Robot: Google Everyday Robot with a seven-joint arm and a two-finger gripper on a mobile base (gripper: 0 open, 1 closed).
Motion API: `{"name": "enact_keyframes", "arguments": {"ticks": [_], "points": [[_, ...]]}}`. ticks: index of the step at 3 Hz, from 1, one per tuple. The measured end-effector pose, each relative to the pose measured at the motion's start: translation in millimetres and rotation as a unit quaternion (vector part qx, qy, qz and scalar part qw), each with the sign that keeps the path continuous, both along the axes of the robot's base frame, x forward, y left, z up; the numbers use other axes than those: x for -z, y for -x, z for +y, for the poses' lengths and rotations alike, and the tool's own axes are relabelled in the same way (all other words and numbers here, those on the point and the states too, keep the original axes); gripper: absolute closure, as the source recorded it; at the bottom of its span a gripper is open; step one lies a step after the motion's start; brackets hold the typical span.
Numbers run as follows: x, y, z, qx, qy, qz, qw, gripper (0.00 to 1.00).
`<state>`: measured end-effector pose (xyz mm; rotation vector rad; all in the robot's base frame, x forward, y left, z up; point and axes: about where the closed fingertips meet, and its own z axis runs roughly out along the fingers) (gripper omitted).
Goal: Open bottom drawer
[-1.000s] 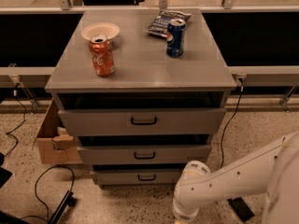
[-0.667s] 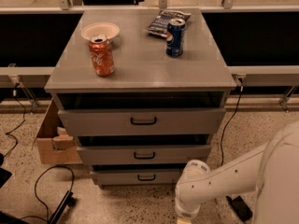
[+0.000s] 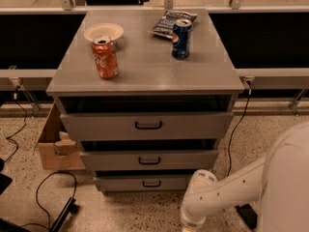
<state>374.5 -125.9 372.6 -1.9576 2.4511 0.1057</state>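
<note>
Upper link of the white robot arm (image 3: 285, 178) is filling more of the right edge than a second ago. Wrist joint is barely shifting; cabinet and cans are sitting where they were. Gripper is hanging off the wrist below the bottom edge of view, so it isn't showing and I can't tell if it's open or closed.

Flat grey bottom drawer (image 3: 120, 182) is sitting just up and left of the gripper end of the arm, low by the floor, looking shut. Its small black loop handle (image 3: 151, 183) is lying left of and slightly above that end, untouched.

Judgement: the step in hand is reaching for the handle. To do it well:
- Bring the gripper left and level with the loop, coming in square to the front.
- Close across the bar and pull straight out along the slide. No side or upward load, since the loop is looking small and easy to slip off.
- Stay low. Middle-sized grey drawer front (image 3: 111, 160) is sitting directly above, and the taller grey top drawer front (image 3: 96, 125) above that. Both carry the same black loop handle.

Further left of the gripper, an open brown cardboard box (image 3: 50, 149) and a black floor cable (image 3: 46, 185) are lying beside the cabinet. Keep the base off them.

Farthest up, an orange soda can (image 3: 105, 58), blue soda can (image 3: 181, 38), white bowl (image 3: 103, 32) and dark snack bag (image 3: 166, 23) are sitting on the grey cabinet top (image 3: 145, 66). A jerky pull is risking tipped cans.
</note>
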Motion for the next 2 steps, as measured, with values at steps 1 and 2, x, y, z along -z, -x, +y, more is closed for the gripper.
{"name": "enact_keyframes", "arguments": {"ticks": [1,2], "points": [[49,-17,12,0.024,-0.048,-0.020,0.9983,0.00],[97,-47,21,0.024,-0.080,-0.047,0.9954,0.00]]}}
